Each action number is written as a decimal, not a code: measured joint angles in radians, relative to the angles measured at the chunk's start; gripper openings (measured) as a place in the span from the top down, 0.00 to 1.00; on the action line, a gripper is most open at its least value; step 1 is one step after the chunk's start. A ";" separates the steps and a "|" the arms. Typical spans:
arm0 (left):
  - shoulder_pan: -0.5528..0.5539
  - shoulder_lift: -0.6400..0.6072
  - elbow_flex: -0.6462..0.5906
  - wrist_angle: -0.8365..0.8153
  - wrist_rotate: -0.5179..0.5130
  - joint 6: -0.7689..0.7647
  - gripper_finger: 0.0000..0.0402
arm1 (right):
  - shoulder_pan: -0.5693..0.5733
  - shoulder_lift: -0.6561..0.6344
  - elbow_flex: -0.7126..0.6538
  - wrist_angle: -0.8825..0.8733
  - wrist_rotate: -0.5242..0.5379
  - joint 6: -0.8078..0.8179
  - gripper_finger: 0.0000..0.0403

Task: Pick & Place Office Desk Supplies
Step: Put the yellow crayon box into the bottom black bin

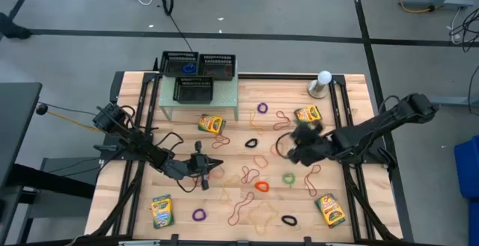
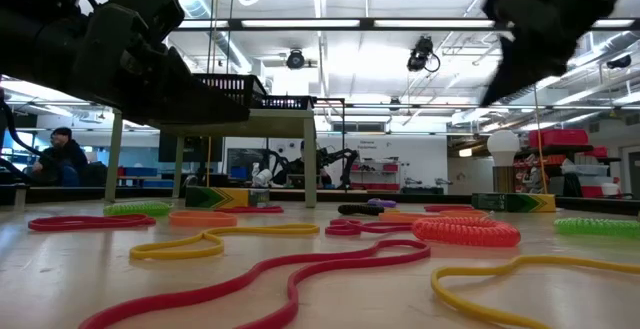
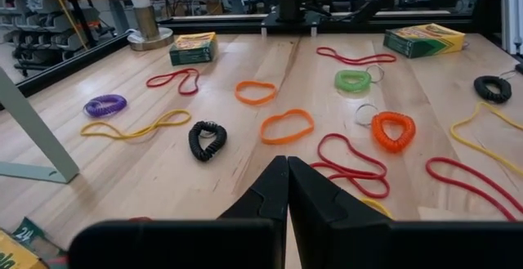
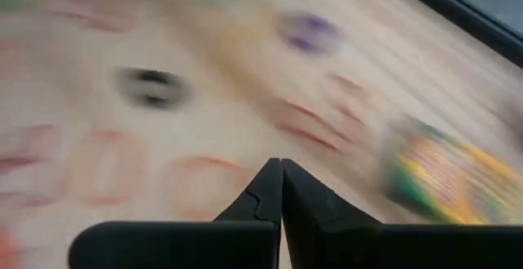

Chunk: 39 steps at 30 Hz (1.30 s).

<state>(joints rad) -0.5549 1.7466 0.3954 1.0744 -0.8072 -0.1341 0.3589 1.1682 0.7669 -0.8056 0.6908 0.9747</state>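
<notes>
— Are the grippers holding anything?
— No. The left gripper (image 3: 287, 189) is closed and empty, low over the table (image 1: 224, 201); the right gripper (image 4: 280, 189) is pinched closed, empty too.
— The supplies?
— Rubber bands (image 1: 261, 186) lie scattered between the arms; crayon boxes (image 1: 211, 123) sit near the table's corners.

Three mesh trays (image 1: 198, 72) sit on a small stand (image 1: 224, 100) at the table's (image 1: 352, 89) far edge. Crayon boxes (image 1: 211, 123) lie apart: one just before the stand, one far right, two near the front corners. Rubber bands (image 1: 260, 186) scatter between them.
</notes>
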 joint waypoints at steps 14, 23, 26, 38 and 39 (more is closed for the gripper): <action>0.000 0.000 0.000 0.000 0.000 0.000 0.97 | -0.605 -0.215 -0.205 -0.110 -0.198 -0.067 0.95; 0.000 0.000 0.000 0.000 0.000 0.000 0.97 | -0.886 -0.188 -0.205 0.032 -0.297 -0.302 0.72; 0.000 0.000 0.000 0.000 0.000 0.000 0.97 | -0.917 -0.167 -0.234 0.058 -0.325 -0.317 0.65; 0.000 0.000 0.000 0.000 0.000 0.000 0.97 | -1.106 -0.162 -0.430 0.386 -0.480 -0.414 0.62; 0.000 0.000 0.000 0.000 0.001 0.000 0.97 | -1.116 -0.162 -0.442 0.406 -0.492 -0.415 0.63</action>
<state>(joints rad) -0.5549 1.7466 0.3954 1.0740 -0.8066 -0.1341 -0.7566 1.0061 0.3252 -0.4000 0.1989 0.5601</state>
